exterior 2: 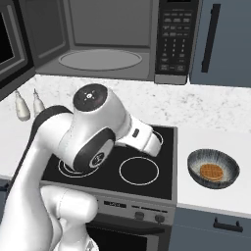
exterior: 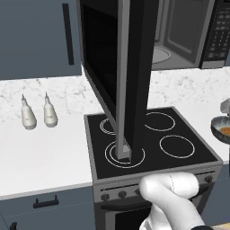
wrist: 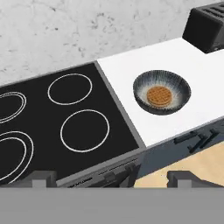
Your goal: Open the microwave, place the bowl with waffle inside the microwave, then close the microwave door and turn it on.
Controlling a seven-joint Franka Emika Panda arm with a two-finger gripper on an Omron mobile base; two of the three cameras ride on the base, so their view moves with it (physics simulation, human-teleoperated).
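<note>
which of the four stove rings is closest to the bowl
The front-right ring on the stovetop: it lies on the side toward the bowl and in the near row, while the back-right ring sits further back and the left two lie across the stovetop.

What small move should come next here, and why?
Probably lower the open gripper toward the bowl: the microwave door already stands open, while the bowl with the waffle sits on the counter beside the stovetop, ungrasped.

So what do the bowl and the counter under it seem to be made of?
The bowl looks like glazed ceramic: dark grey-blue with a speckled, streaked rim. The counter looks like smooth white stone or laminate, plain and matte; the wall behind it is veined like marble. Being rendered, both are guesses.
</note>
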